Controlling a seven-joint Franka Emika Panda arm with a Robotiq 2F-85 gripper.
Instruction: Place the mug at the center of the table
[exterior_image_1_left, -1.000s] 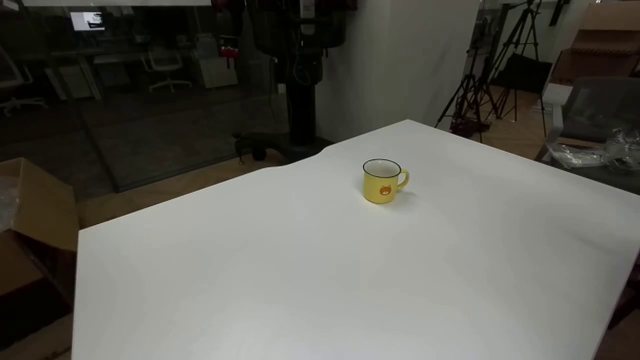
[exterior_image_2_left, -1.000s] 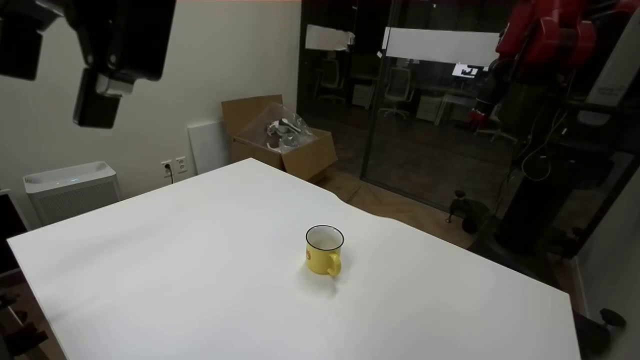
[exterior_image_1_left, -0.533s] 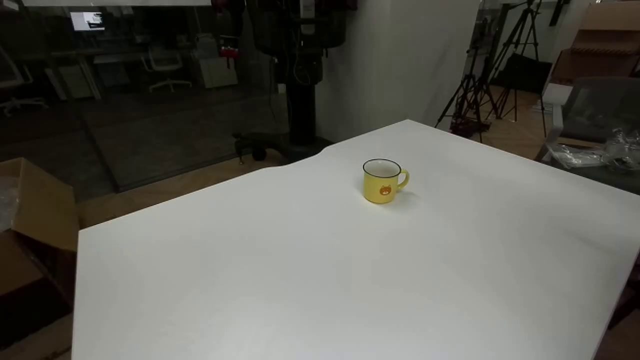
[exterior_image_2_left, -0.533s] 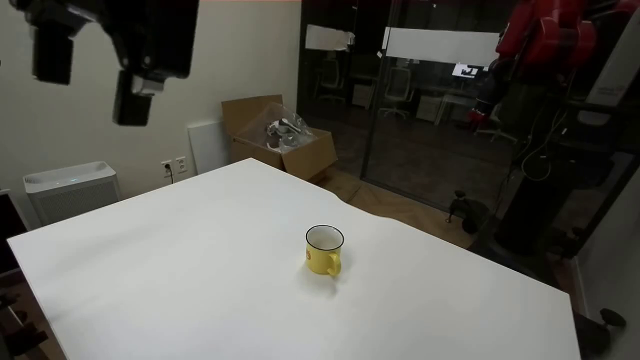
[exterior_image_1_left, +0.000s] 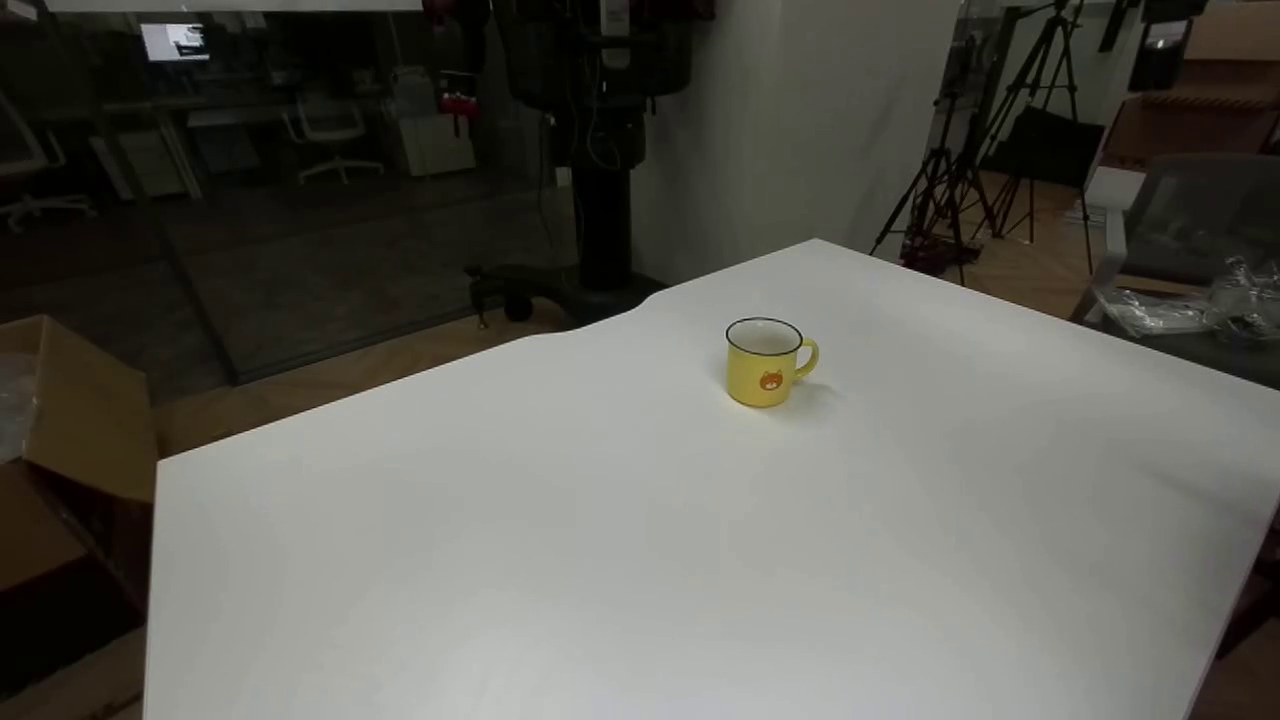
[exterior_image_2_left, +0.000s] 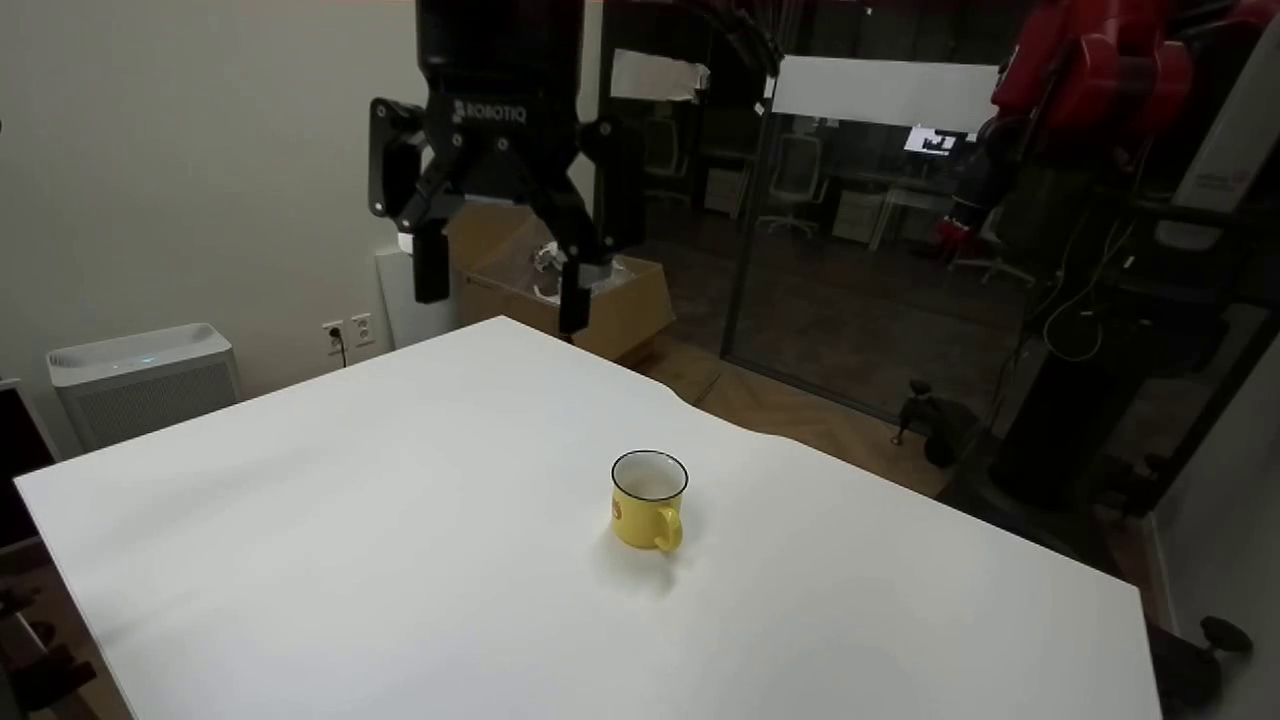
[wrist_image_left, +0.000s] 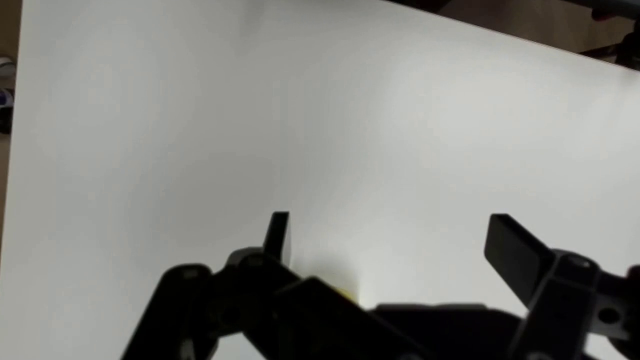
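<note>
The mug (exterior_image_2_left: 645, 512) stands upright on the tabletop (exterior_image_2_left: 350, 520), seemingly nearer the curved edge (exterior_image_2_left: 716, 424) than the middle, hence the move asked. The end effector (exterior_image_2_left: 502, 314) hangs well above, fingers (exterior_image_2_left: 431, 268) apart and holding nothing, probably to straddle the mug's body.

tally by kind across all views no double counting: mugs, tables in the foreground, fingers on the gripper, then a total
Mugs, a yellow mug standing upright: 1
Foreground tables, a white table: 1
Fingers, spread apart: 2
Total: 4
</note>
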